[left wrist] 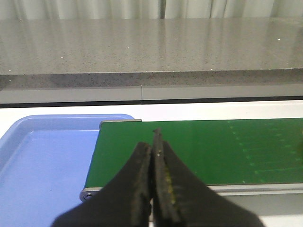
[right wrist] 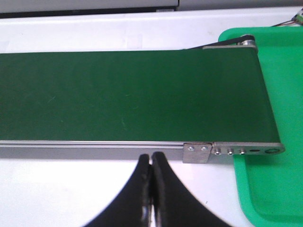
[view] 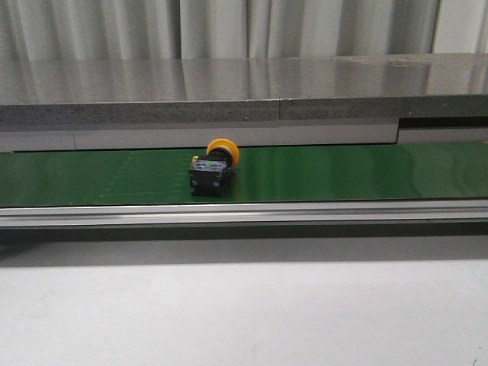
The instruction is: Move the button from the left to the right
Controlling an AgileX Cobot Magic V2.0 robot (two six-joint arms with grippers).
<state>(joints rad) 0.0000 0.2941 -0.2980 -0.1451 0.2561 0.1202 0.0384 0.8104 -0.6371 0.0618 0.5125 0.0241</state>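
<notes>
The button (view: 213,168) lies on its side on the green conveyor belt (view: 343,171) near the middle of the front view, its yellow-orange cap pointing back and its black body toward me. A sliver of it shows at the right edge of the left wrist view. My left gripper (left wrist: 152,142) is shut and empty, over the left end of the belt (left wrist: 213,151). My right gripper (right wrist: 151,158) is shut and empty, over the white table just in front of the belt's right end (right wrist: 142,94). Neither gripper shows in the front view.
A blue tray (left wrist: 42,165) sits at the belt's left end. A green tray (right wrist: 265,189) sits under the belt's right end. A grey stone ledge (view: 229,88) runs behind the belt. An aluminium rail (view: 244,212) edges the belt's front.
</notes>
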